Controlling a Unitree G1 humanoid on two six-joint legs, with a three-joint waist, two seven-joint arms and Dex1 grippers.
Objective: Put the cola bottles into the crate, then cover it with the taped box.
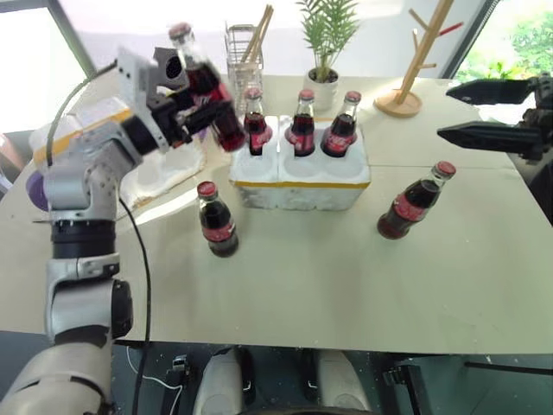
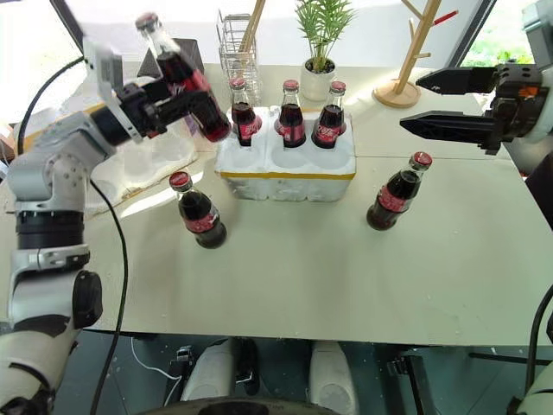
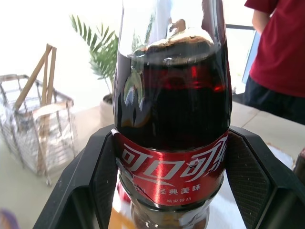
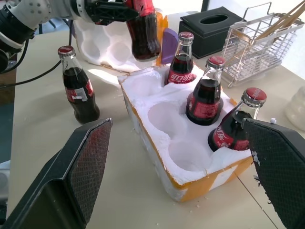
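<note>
My left gripper is shut on a cola bottle, held tilted in the air just left of the crate. The same bottle sits between the black fingers in the left wrist view. The crate is a low white foam block with a yellow band. Three bottles stand in its back wells and the front wells are empty. One bottle stands on the table at the crate's front left and another on its right. The taped box lies behind my left arm. My right gripper hangs open at the far right, raised above the table.
Behind the crate stand a wire basket with wooden sticks, a potted plant and a wooden rack. A black tissue box sits near the basket. A person in a red shirt stands beyond the table.
</note>
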